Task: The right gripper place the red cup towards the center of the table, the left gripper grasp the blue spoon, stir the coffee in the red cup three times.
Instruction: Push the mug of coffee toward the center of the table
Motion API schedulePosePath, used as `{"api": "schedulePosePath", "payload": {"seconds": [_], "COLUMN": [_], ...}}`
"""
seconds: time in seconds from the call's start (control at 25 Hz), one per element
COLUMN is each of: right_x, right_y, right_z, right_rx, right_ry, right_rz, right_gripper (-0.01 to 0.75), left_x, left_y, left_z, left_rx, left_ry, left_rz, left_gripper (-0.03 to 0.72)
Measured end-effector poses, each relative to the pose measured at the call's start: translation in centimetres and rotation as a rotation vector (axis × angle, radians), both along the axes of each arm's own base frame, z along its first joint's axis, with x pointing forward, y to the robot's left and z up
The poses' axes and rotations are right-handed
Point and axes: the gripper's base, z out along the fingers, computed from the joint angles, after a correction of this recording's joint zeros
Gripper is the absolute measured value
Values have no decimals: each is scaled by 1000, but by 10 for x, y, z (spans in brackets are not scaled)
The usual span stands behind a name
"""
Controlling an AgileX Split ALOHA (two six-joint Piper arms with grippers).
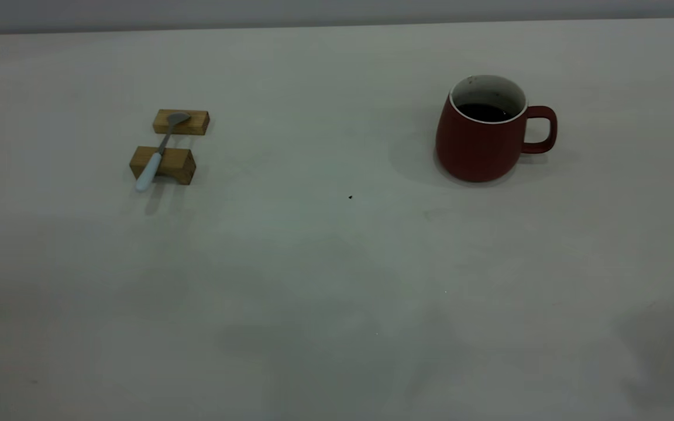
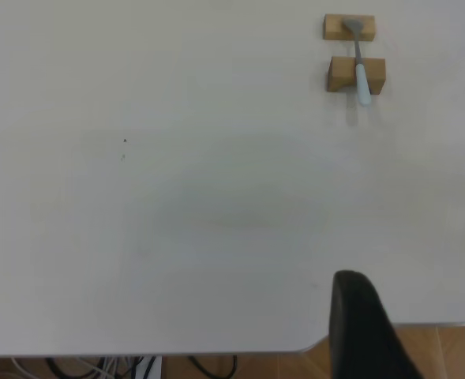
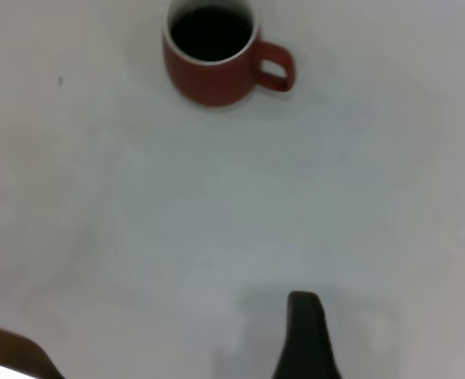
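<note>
A plain off-white table [image 1: 337,280] fills the exterior view, marked by a few tiny dark specks. On its right side stands the red cup [image 1: 480,140], upright, its loop handle turned toward the right edge and dark coffee [image 1: 483,111] sitting well below the white rim. Well apart, on the left side, the blue spoon [image 1: 158,153] lies across two small wooden blocks [image 1: 163,164], its grey bowl on the farther block and its pale handle jutting past the nearer one. Neither arm reaches the exterior view. The left gripper [image 2: 410,335] hangs over the table's near edge with its fingers spread and holding nothing. Of the right gripper [image 3: 307,339] a single dark finger shows, far from the cup, and the gripper is open and empty.
</note>
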Motion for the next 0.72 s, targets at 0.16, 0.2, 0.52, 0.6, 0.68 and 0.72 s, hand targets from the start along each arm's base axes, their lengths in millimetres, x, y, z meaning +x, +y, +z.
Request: {"api": "schedulePosePath", "payload": {"seconds": [0.16, 0.2, 0.52, 0.6, 0.68, 0.72], "right_x": [56, 69, 149, 159, 166, 168], "right_y": [6, 7, 23, 30, 34, 34], "right_z": [-10, -14, -69, -87, -111, -122], "right_rx": [-85, -98, -200, -238, -282, -306], "right_ry": [22, 19, -78, -92, -69, -57], "right_rz": [160, 190, 387, 440, 513, 554], "right_gripper": [588, 587, 582, 582, 582, 582], "left_x": [0, 0, 0, 0, 0, 0], "left_y": [0, 0, 0, 0, 0, 0], "left_z": [0, 0, 0, 0, 0, 0], "left_rx": [0, 0, 0, 0, 0, 0], "left_ry": [0, 0, 0, 0, 0, 0], "left_rz": [0, 0, 0, 0, 0, 0], "left_gripper": [405, 405, 405, 405, 405, 405]}}
